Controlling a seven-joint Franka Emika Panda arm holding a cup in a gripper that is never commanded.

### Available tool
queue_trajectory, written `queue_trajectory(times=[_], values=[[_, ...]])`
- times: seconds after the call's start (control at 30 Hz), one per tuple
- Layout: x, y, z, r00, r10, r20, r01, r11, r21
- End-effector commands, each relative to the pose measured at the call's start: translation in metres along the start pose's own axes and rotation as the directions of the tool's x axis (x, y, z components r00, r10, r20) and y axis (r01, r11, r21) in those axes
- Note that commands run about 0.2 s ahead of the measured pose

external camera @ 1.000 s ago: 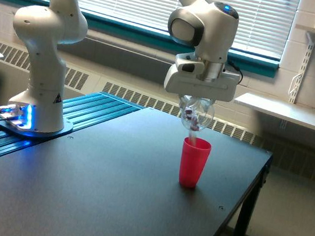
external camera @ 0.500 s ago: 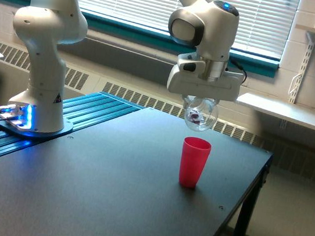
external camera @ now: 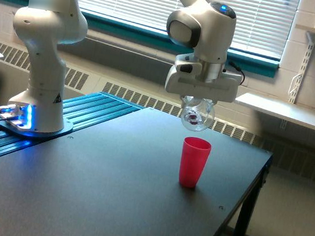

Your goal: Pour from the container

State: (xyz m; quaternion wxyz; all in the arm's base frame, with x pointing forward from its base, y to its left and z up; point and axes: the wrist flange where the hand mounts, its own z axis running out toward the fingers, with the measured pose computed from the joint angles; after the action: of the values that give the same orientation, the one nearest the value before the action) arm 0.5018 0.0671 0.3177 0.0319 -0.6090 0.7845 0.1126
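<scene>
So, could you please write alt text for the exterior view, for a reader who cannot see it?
A white robot arm's gripper holds a clear round container with reddish pieces inside, in the air above an upright pink-red cup on a dark table. Behind are window blinds and a wall shelf.

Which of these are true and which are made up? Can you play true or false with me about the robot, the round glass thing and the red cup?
1. The red cup stands upright on the black table. True.
2. The glass container touches the cup. False: it hangs above it, apart.
3. The gripper holds the container. True.
4. The cup lies on its side. False: it stands upright.
5. The container is empty. False: small reddish pieces show inside.
</scene>
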Motion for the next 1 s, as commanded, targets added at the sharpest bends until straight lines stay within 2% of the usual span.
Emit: queue_trajectory(times=[0.03, 0.23, 0.4, 0.7, 1.0], values=[[0.007, -0.003, 0.003, 1.0, 0.026, -0.004, -0.026, 0.999, -0.039], [0.005, -0.007, 0.001, 0.999, 0.031, -0.005, -0.032, 0.997, -0.065], [0.005, -0.013, -0.001, 0.999, 0.043, -0.003, -0.043, 0.997, -0.069], [0.007, -0.018, -0.001, 0.999, 0.046, -0.026, -0.048, 0.995, -0.085], [0.005, -0.023, -0.001, 0.998, 0.053, -0.014, -0.054, 0.995, -0.086]])
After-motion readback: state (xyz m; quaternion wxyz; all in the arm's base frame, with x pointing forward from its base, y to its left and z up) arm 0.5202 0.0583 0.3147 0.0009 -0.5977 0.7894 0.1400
